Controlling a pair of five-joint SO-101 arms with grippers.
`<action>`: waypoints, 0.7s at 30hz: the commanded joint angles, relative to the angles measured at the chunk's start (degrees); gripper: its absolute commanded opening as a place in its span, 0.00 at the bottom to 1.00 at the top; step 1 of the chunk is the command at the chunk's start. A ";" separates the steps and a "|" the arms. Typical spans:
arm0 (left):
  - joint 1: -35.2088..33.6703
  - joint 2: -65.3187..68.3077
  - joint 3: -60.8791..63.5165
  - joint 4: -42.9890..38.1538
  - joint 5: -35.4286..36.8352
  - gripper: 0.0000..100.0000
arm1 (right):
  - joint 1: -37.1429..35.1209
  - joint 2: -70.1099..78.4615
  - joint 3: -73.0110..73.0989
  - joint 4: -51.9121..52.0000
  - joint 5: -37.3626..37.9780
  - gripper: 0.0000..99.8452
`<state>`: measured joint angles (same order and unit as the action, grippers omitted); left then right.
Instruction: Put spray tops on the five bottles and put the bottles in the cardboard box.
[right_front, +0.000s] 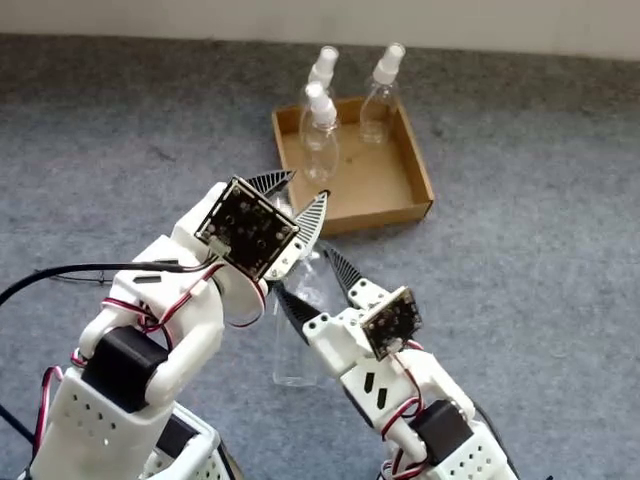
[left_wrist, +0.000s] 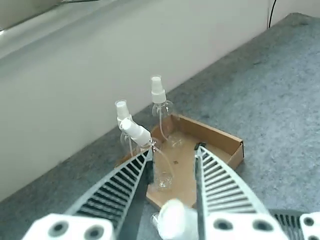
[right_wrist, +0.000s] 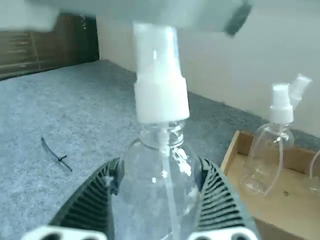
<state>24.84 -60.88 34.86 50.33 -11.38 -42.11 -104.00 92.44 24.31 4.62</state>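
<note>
Right gripper (right_front: 305, 273) is clamped on a clear bottle (right_front: 298, 345), upright above the grey carpet (right_front: 540, 280) just in front of the cardboard box (right_front: 380, 215). The bottle's white spray top (right_wrist: 160, 95) is on its neck. Left gripper (right_front: 303, 186) hangs right over that top, fingers spread and holding nothing. Three capped bottles (right_front: 320, 135) stand at the box's far end, one top tilted; can't tell if the rear one is inside. Small black scrap (right_wrist: 57, 155) lies on the carpet
</note>
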 joint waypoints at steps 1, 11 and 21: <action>3.21 0.22 -4.53 0.79 -0.18 0.13 | -2.59 -0.57 0.57 -0.13 -0.09 0.00; -10.42 -0.22 -4.62 1.67 -0.09 0.13 | -1.10 -0.57 0.57 -0.22 -0.09 0.00; -11.82 0.04 1.01 8.88 -0.44 0.13 | 1.98 -0.57 0.57 -0.22 -0.09 0.00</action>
<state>9.54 -60.97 34.33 58.59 -11.38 -41.05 -104.00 93.76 24.31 4.62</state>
